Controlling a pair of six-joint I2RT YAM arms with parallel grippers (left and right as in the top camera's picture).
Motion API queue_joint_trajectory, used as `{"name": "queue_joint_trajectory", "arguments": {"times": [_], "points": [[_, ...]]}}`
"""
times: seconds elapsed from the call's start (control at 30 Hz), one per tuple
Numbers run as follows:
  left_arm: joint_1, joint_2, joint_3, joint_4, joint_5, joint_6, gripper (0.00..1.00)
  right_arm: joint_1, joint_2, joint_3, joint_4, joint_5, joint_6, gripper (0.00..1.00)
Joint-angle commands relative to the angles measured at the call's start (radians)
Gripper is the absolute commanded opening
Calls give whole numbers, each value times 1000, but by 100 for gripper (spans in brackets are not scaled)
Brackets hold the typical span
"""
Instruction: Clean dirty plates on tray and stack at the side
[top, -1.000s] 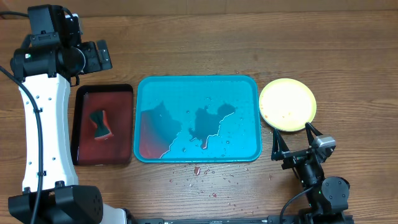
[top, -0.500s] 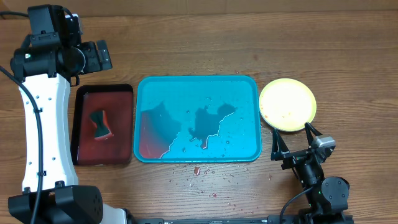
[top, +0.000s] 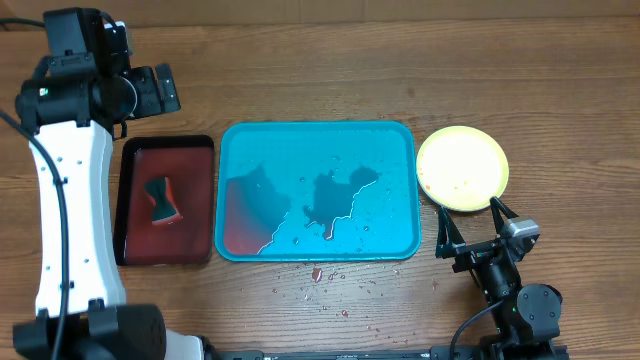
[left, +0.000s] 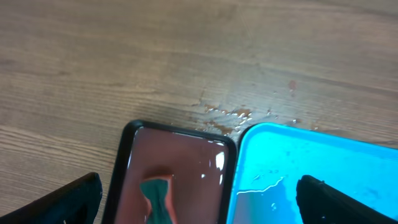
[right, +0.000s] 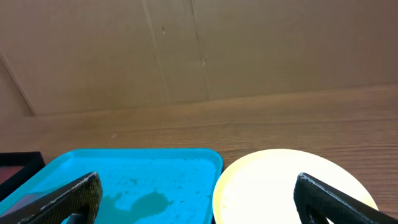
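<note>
Cream-yellow round plastic plate tops a pile on the tabletop, just right of the big turquoise rectangular plastic tray. A lime rim peeks out beneath it; how many lie under I cannot tell. No plate lies on the tray, only puddles and a red smear, so the job looks about finished. Best now: leave the pile unnudged. Right hand, spread wide and empty, sits just below the pile. Left hand, likewise spread, hangs upper left, well apart.

One blue tray; one red tray; one sponge; one plate stack.
</note>
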Motion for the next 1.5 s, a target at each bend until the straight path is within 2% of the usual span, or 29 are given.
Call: {"name": "queue_joint_trajectory", "arguments": {"times": [0.0, 0.17, 0.33, 0.5, 0.63, 0.73, 1.1, 1.3, 1.47], "points": [[-55, -201, 11, 3, 8, -11, 100, 8, -12, -11, 5, -1, 1, 100], [-135, -451, 11, 3, 8, -11, 100, 8, -12, -11, 5, -1, 1, 100], [-142, -670, 11, -34, -8, -6, 100, 8, -12, -11, 5, -1, 1, 100], [-142, -785, -4, -111, -24, 19, 100, 8, -12, -11, 5, -1, 1, 100], [-142, -852, -110, -93, -23, 33, 100, 8, -12, -11, 5, -1, 1, 100], [-132, -914, -271, 11, -21, 53, 100, 8, -12, -11, 5, -1, 1, 100], [-122, -1257, -986, 566, 2, 54, 100, 8, -12, -11, 5, -1, 1, 100], [-122, -1473, -1290, 765, 2, 53, 100, 8, -12, -11, 5, -1, 1, 100], [-122, -1606, -1469, 874, 4, 54, 100, 8, -12, -11, 5, -1, 1, 100]]}}
